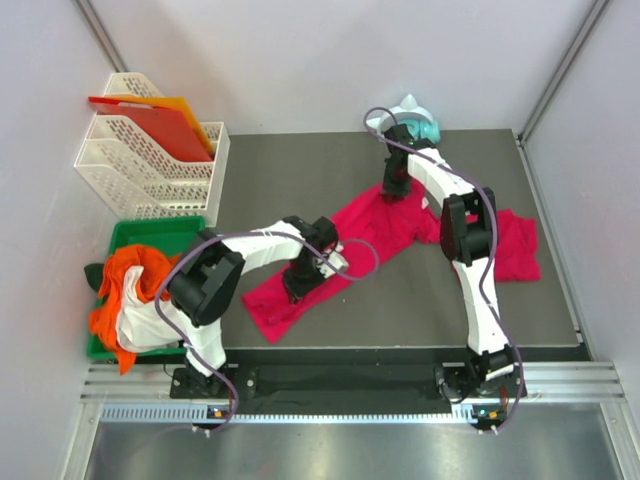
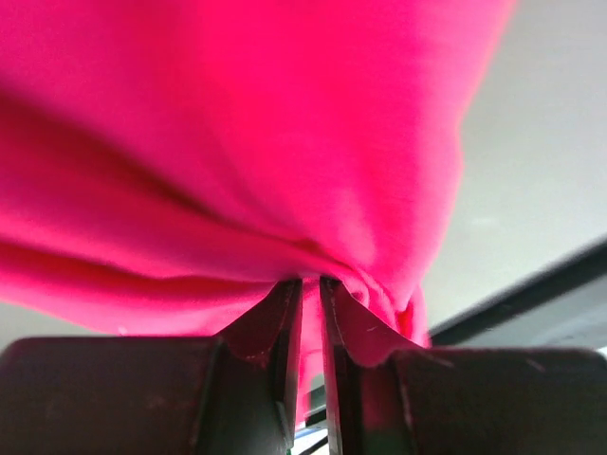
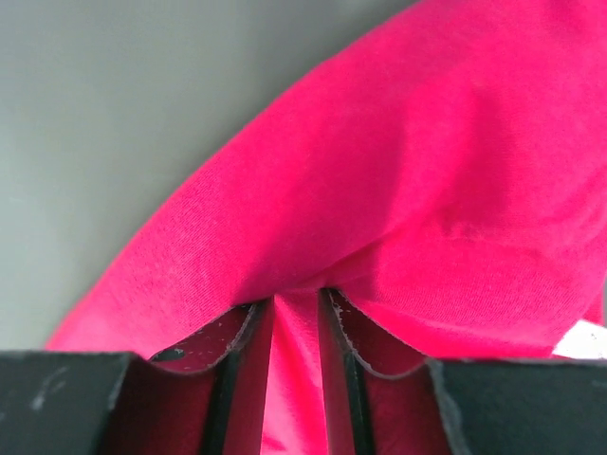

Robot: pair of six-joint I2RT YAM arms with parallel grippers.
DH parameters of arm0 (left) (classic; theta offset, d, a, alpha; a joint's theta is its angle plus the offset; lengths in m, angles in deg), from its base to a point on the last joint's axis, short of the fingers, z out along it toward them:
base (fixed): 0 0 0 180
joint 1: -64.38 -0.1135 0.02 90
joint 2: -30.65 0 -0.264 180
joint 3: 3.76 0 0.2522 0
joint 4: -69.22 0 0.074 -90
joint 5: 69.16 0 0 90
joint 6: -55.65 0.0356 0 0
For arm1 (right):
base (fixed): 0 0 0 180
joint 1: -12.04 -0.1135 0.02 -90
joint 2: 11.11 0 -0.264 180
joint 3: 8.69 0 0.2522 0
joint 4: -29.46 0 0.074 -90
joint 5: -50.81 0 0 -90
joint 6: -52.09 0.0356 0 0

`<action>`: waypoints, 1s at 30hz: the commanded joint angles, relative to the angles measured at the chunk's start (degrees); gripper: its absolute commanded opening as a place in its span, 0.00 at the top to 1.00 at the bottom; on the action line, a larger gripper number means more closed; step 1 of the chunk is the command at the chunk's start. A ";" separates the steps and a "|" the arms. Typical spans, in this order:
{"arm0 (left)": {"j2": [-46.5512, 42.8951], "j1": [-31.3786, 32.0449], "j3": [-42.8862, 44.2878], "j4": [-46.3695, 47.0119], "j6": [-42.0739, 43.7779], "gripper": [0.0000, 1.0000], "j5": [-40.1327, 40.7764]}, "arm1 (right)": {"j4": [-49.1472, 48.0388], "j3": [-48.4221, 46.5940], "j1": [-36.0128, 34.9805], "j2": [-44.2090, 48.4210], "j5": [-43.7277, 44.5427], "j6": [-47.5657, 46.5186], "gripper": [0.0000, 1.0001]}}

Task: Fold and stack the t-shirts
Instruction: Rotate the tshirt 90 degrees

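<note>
A crimson-pink t-shirt point(image 1: 385, 235) lies stretched in a long band across the dark mat, from the near left to the right. My left gripper point(image 1: 300, 280) is shut on a fold of the t-shirt near its left end; in the left wrist view the cloth point(image 2: 237, 142) bunches between the jaws point(image 2: 311, 284). My right gripper point(image 1: 393, 190) is part open at the t-shirt's far edge; in the right wrist view the cloth point(image 3: 398, 190) lies between the jaws point(image 3: 296, 296). A white label point(image 3: 583, 339) shows at the right edge.
A green bin point(image 1: 150, 235) at the left holds orange and white clothes point(image 1: 130, 295). White file racks point(image 1: 140, 165) with stiff red-orange sheets point(image 1: 160, 120) stand at the back left. A teal object point(image 1: 420, 120) sits at the mat's far edge.
</note>
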 commanded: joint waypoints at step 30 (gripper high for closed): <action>25.16 27.07 34.63 -5.12 8.93 0.85 -3.47 | -7.36 -7.57 -11.47 -8.23 -21.94 -4.46 0.68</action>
